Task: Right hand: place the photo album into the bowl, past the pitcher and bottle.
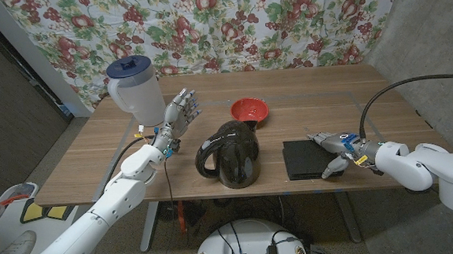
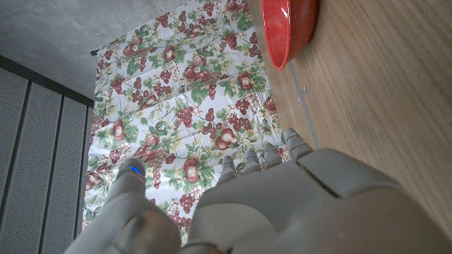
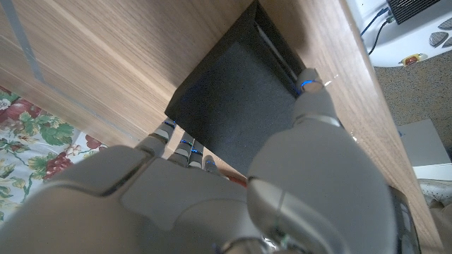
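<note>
The black photo album (image 1: pixel 302 159) lies flat on the table near the front edge, right of the middle. My right hand (image 1: pixel 334 152) is at its right edge, fingers (image 1: pixel 318 138) by the far corner and thumb by the near corner. In the right wrist view the thumb (image 3: pixel 314 95) touches the album (image 3: pixel 240 99) at its side, and I cannot see a firm grip. The red bowl (image 1: pixel 250 108) stands further back, behind a black pitcher (image 1: pixel 230 154). My left hand (image 1: pixel 180 114) is raised with its fingers spread and nothing in it.
A white bottle-like jug with a blue lid (image 1: pixel 134 89) stands at the back left, just left of my left hand. The left wrist view shows the red bowl (image 2: pixel 286 28) on the wood. A flowered curtain (image 1: pixel 228 24) hangs behind the table (image 1: pixel 383 109).
</note>
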Controlling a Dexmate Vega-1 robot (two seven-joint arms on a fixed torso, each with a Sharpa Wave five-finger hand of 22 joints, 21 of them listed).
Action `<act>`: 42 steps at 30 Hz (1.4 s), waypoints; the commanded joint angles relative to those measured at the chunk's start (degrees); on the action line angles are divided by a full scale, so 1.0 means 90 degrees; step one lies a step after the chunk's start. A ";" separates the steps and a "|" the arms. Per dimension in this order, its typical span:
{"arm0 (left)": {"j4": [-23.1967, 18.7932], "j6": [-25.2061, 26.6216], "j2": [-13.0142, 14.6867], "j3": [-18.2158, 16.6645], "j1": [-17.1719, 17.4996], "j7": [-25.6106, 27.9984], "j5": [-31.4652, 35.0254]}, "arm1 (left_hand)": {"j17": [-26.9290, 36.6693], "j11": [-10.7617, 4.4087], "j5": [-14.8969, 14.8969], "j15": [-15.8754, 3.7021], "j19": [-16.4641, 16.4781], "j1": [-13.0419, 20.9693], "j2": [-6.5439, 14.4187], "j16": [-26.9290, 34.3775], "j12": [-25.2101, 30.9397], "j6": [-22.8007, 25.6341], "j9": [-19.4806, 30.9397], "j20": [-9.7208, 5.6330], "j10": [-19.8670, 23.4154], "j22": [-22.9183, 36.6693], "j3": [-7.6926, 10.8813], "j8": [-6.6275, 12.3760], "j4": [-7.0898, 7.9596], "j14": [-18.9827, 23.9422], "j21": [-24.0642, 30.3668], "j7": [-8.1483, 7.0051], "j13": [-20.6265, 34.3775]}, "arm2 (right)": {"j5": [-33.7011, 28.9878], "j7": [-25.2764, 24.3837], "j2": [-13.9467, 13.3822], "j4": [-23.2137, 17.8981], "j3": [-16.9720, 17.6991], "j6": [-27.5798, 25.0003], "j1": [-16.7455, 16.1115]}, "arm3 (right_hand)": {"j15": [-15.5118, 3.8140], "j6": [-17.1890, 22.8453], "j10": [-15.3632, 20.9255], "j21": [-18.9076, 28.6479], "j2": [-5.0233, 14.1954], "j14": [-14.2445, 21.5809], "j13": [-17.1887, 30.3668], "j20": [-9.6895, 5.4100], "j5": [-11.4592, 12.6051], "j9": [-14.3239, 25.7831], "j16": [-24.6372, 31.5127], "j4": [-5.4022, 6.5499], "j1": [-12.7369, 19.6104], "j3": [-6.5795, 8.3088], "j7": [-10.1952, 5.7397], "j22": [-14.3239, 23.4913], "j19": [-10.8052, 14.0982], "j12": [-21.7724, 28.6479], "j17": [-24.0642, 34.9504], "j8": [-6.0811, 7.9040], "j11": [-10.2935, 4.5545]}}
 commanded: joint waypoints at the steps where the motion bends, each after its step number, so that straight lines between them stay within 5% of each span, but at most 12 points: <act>1: 0.0082 -0.0024 -0.0022 0.0002 -0.0040 -0.0050 -0.0027 | 0.0019 -0.0012 0.0027 0.0027 -0.0039 -0.0002 -0.0026 0.0024 -0.0013 0.0051 0.0027 -0.0014 -0.0021 0.0015 -0.0024 0.0006 0.0003 -0.0291 0.0009 -0.0003 0.0023 | -0.0549 0.0506 0.0712 0.0012 0.0453 0.0215 -0.0116 | -0.0037 -0.1580 -0.0164 0.0036 0.1090 0.0035 0.0219 -0.0061 0.0068 0.0018 0.0034 0.0450 0.1127 0.0533 -0.0036 0.0020 0.0103 0.0144 0.0048 -0.0008 -0.0078; 23: 0.0171 -0.0041 -0.0060 -0.0007 -0.0034 -0.0040 -0.0049 | 0.0018 -0.0008 0.0029 0.0034 -0.0049 -0.0006 -0.0021 0.0017 -0.0017 0.0051 0.0027 -0.0021 -0.0033 0.0015 -0.0035 0.0005 0.0003 -0.0321 0.0007 -0.0001 0.0023 | -0.1081 0.1111 0.1627 0.0047 0.0719 0.0607 0.0258 | -0.0060 -0.1529 -0.0131 0.0017 0.1036 0.0062 0.0430 -0.0067 0.0262 0.0018 0.0016 0.0469 0.1111 0.0630 -0.0082 0.0023 0.0133 0.0345 0.0181 -0.0011 -0.0107; 42: 0.0265 -0.0004 -0.0106 0.0025 -0.0123 -0.0066 -0.0052 | 0.0018 -0.0016 0.0030 0.0033 -0.0052 -0.0007 -0.0014 0.0021 -0.0015 0.0049 0.0027 -0.0026 -0.0027 0.0015 -0.0043 0.0004 0.0003 -0.0324 0.0007 -0.0003 0.0023 | -0.1142 0.1295 0.2079 0.0128 0.0905 0.0963 0.0563 | -0.0083 -0.1466 -0.0079 0.0029 0.0985 0.0166 0.0597 -0.0058 0.0422 0.0018 0.0008 0.0485 0.1069 0.0701 -0.0104 0.0025 0.0219 0.0519 0.0271 -0.0008 -0.0151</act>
